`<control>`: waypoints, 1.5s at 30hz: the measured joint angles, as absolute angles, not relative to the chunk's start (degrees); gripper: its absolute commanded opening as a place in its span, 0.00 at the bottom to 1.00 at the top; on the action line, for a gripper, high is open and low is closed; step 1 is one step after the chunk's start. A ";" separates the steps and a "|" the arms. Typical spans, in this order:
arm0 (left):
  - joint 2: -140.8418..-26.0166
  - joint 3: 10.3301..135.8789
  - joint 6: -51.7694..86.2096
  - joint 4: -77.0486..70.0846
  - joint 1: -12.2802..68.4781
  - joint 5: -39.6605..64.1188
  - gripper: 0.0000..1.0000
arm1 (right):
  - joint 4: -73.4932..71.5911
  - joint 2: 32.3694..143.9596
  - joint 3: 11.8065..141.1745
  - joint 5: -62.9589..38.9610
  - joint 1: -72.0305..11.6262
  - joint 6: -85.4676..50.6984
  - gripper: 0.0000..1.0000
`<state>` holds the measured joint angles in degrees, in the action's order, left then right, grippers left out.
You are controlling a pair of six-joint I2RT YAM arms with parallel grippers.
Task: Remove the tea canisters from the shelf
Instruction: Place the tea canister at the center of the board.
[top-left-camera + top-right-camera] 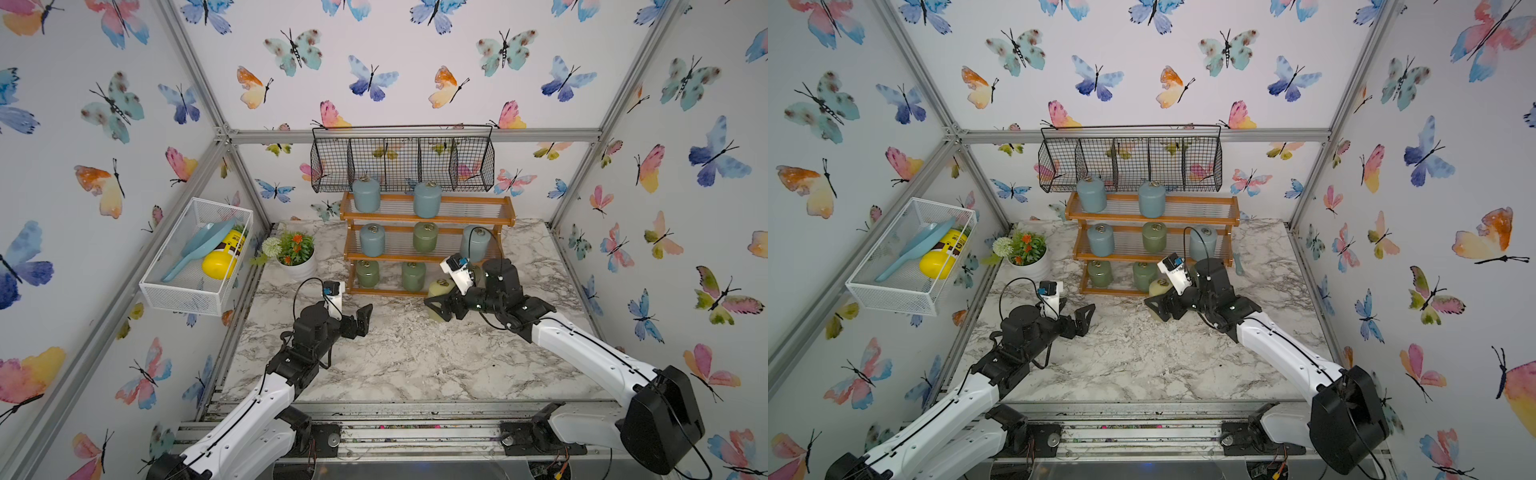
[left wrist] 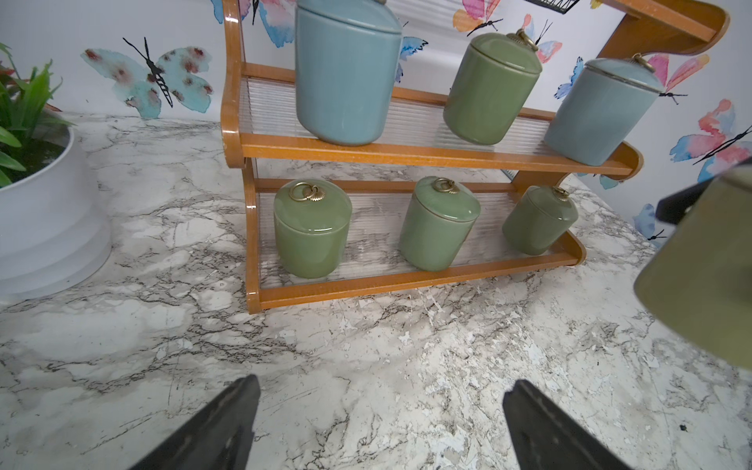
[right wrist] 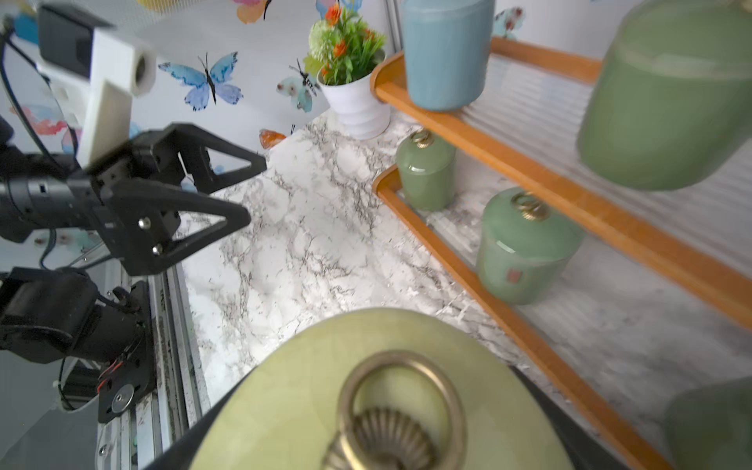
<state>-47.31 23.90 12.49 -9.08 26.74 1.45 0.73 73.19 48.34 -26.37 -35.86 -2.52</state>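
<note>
The shelf (image 1: 478, 219) (image 2: 407, 152) stands at the back of the marble table. Several blue and green tea canisters sit on it: two blue on the top tier (image 1: 366, 194), blue, green and blue in the middle (image 1: 424, 237), green ones at the bottom (image 2: 312, 230). My right gripper (image 1: 436, 309) (image 3: 368, 407) is shut on the pale yellow-green canister (image 1: 440, 289) (image 3: 285, 407), held just in front of the shelf's lower right end. My left gripper (image 1: 362, 318) (image 2: 382, 384) hangs open and empty over the table, before the shelf's left end.
A white flower pot (image 1: 297, 259) stands left of the shelf. A white mesh basket (image 1: 195, 257) on the left wall holds a yellow bottle (image 1: 222, 257) and a blue scoop. A black wire basket (image 1: 403, 164) hangs above the shelf.
</note>
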 measured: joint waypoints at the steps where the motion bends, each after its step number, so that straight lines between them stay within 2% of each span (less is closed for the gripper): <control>1: -47.31 23.90 12.53 -9.08 26.74 1.48 0.99 | -0.32 73.19 46.89 -25.91 -37.06 -2.72 0.64; 11: -47.94 23.46 13.65 -9.54 26.74 1.65 0.98 | -14.70 75.57 33.34 -17.47 -51.64 -6.87 0.64; 19: -48.36 21.58 14.68 -10.04 26.74 1.93 0.98 | -21.56 79.53 30.57 -9.13 -58.67 -7.92 0.64; 29: -49.17 21.58 14.61 -10.57 26.74 2.04 0.99 | -26.79 83.96 28.77 -3.42 -60.10 -7.92 0.64; 40: -51.64 21.58 14.00 -11.84 26.74 2.04 0.98 | -29.41 86.91 28.49 -2.09 -60.47 -8.54 0.65; 45: -51.77 21.58 13.89 -12.21 26.74 2.02 0.98 | -29.69 86.98 28.34 -1.41 -60.49 -8.62 0.70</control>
